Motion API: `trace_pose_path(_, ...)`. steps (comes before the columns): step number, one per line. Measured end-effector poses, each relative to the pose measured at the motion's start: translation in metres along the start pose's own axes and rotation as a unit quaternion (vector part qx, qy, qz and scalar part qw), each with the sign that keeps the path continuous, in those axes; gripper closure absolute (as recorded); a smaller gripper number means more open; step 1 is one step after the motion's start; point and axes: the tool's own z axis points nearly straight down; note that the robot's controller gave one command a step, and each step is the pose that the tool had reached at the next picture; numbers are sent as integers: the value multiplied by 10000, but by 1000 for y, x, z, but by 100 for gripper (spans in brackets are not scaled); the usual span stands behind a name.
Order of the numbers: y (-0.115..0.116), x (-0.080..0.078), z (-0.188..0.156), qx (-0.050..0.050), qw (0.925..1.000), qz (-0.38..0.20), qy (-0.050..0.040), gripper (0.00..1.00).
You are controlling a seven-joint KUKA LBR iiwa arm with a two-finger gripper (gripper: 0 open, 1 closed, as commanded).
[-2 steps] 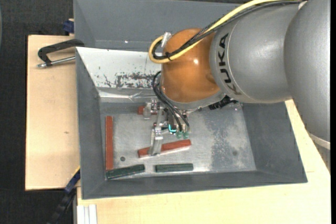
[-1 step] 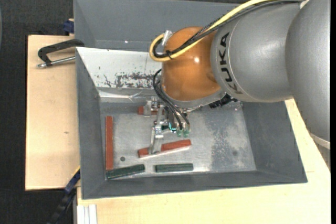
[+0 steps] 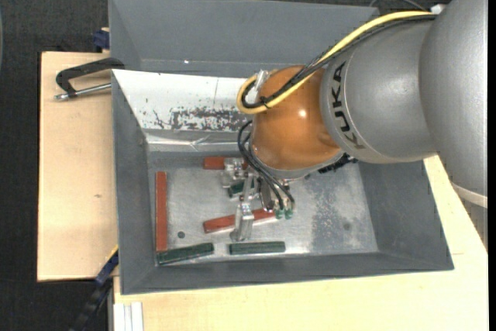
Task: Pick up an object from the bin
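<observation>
My gripper (image 3: 246,219) hangs low over the middle of the bin floor, below the orange wrist cover. Its metal tip stands across a short red bar (image 3: 219,225) that lies flat and sticks out to its left. A further bit of red (image 3: 265,218) shows to its right; whether it belongs to the same bar is hidden. Just in front of the tip lies a dark green stick (image 3: 256,248). A small red block (image 3: 215,163) sits behind the gripper near the back wall.
A long red stick (image 3: 160,209) runs along the left wall. A second dark green stick (image 3: 184,253) lies in the front left corner, with a small dark speck (image 3: 180,236) behind it. The arm covers the back part of the bin's right half.
</observation>
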Motion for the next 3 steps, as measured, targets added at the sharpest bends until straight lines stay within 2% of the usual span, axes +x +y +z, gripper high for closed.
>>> trace_pose_path(1, -10, 13, 22, 30, 10000, -19, 65, 0)
trace_pose_path(2, -21, -5, 43, -5, 9992, 391, -5, 100)
trace_pose_path(3, -20, -5, 43, -6, 9992, 391, -4, 100)
